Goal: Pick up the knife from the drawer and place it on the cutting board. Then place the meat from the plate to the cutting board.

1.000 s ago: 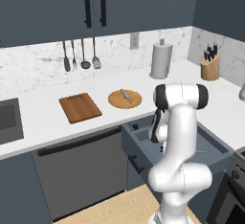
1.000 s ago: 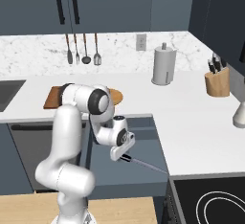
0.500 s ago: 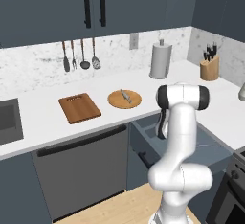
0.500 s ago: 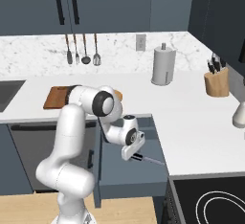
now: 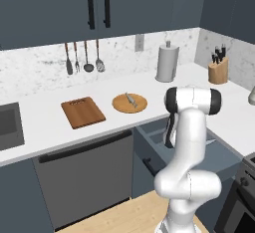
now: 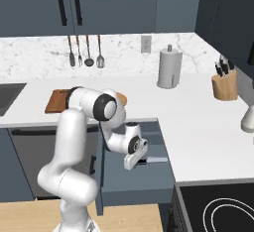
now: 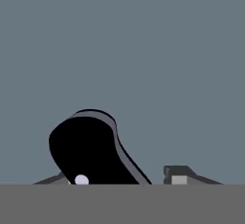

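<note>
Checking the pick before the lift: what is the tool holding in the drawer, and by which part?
It cannot be told: the tool sits at the knife handle, black handle between its fingertips, closure not confirmed.

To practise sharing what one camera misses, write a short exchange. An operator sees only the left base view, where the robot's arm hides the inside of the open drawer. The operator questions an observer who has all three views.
Operator: I can't see into the drawer. Where is the gripper?
Observer: In the right base view the gripper is down inside the open drawer.
Operator: Is it at the knife?
Observer: Yes. The knife shows its silver blade sticking out sideways from the gripper.
Operator: Which part is it taking?
Observer: In the hand view the knife's black handle lies between the finger tips, with a gap at one tip. I cannot tell whether it is gripped.
</note>
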You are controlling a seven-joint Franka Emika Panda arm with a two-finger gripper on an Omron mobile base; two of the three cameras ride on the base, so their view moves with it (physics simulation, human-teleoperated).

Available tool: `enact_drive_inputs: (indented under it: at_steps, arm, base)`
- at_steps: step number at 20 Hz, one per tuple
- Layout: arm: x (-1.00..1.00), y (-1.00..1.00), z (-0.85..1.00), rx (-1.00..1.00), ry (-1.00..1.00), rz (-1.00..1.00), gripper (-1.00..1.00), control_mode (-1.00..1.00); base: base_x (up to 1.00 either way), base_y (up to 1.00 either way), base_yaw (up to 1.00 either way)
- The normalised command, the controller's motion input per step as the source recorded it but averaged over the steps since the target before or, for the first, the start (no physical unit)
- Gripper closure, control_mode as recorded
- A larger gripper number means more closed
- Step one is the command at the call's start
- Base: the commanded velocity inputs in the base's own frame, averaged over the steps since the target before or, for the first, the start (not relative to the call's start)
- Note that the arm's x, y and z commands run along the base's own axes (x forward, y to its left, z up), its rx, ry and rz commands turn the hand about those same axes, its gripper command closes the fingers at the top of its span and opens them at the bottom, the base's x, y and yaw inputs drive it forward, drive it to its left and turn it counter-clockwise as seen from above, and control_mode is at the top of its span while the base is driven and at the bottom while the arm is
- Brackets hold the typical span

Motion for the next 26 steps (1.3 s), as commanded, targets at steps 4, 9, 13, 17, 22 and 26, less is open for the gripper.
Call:
enact_drive_inputs:
  at_steps: [4,9,13,17,22,26]
  arm:
    - [-0.47,0.27,0.06,0.0,-0.05,0.0,1.0,-1.0]
    - [-0.24,0.4,0.34,0.0,-0.05,0.0,1.0,-1.0]
    - [-0.12,0.59,0.45,0.0,-0.02,0.0,1.0,-1.0]
    - [-0.09,0.56,0.47,0.01,0.0,0.0,1.0,-1.0]
    - [-0.19,0.33,0.75,0.05,-0.04,0.0,1.0,-1.0]
    - [-0.3,0.3,0.98,-0.12,-0.21,0.0,1.0,-1.0]
  base:
    - [0.0,0.0,0.0]
    - [0.0,0.0,0.0]
    - [0.0,0.0,0.0]
    - [0.0,0.0,0.0]
    - [0.0,0.0,0.0]
    - [0.0,0.0,0.0]
